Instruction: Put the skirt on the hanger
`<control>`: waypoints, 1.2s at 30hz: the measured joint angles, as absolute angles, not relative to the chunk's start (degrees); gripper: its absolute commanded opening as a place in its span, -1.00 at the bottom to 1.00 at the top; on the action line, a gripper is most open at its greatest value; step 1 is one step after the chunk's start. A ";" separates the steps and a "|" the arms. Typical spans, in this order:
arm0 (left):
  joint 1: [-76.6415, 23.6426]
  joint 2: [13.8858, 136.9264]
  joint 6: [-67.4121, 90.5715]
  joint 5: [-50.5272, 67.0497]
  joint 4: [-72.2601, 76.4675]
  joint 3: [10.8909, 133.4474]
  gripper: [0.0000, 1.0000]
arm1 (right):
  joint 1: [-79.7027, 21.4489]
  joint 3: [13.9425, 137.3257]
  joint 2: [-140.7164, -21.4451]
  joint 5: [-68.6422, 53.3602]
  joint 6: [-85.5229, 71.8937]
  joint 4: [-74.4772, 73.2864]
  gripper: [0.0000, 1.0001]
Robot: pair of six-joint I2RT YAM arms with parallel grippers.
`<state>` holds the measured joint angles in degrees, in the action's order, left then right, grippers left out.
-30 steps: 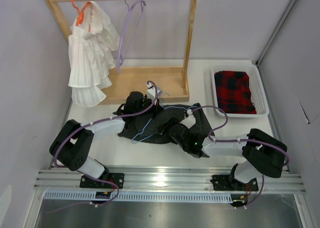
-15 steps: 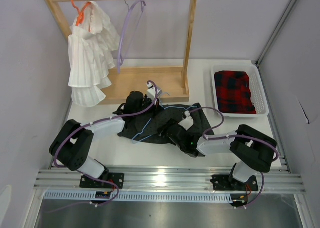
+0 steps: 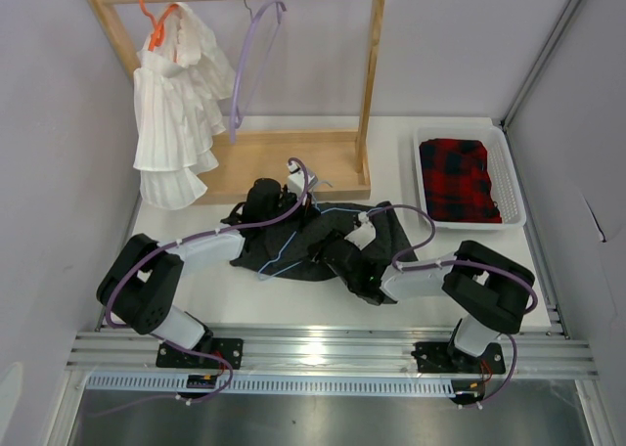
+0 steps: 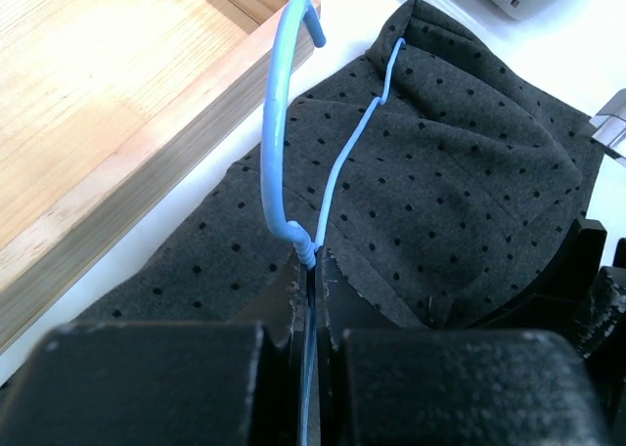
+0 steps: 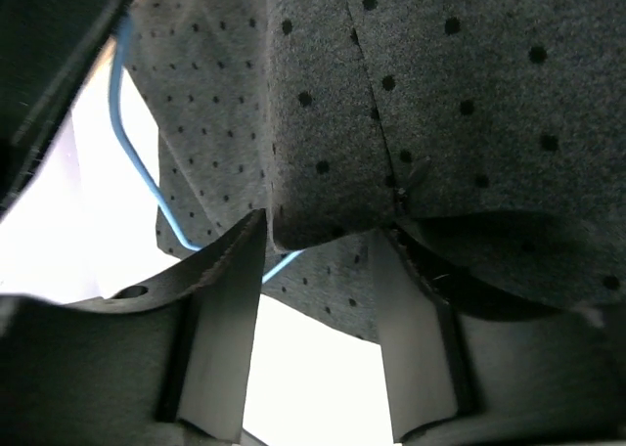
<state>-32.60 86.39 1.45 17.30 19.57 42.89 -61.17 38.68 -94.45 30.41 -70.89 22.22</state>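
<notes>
The dark dotted skirt lies crumpled on the table between my two grippers. The light-blue wire hanger rests on top of it. In the left wrist view my left gripper is shut on the hanger's neck, just below the hook, with the skirt spread beyond. In the top view the left gripper sits at the skirt's far edge. My right gripper is low on the skirt's near side. Its jaws stand apart with a fold of skirt between the fingertips, and hanger wire shows behind.
A wooden rack stands at the back, with a white pleated garment on an orange hanger and a purple hanger on its rail. A white basket holding red-and-black plaid cloth sits at the right.
My right arm has moved a little and its jaws have narrowed around a fold. The left arm and the hanger have stayed still.
</notes>
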 measured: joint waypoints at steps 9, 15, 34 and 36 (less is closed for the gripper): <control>-32.60 86.39 1.45 17.30 19.55 42.98 -1.00 | -60.55 39.38 -96.99 31.03 -69.91 23.09 -0.61; -32.60 86.39 1.43 17.30 19.57 43.03 -1.00 | -60.51 39.59 -96.03 31.57 -68.79 21.65 -1.00; -32.60 86.52 1.04 17.63 19.35 44.45 -1.00 | -59.86 41.12 -82.24 32.08 -66.92 7.66 -1.00; -32.60 86.52 0.99 17.76 19.46 44.60 -1.00 | -59.86 41.12 -80.77 32.05 -66.74 6.48 -1.00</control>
<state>-32.60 86.52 0.99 17.76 19.46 44.60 -59.86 41.12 -80.77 32.05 -66.74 6.48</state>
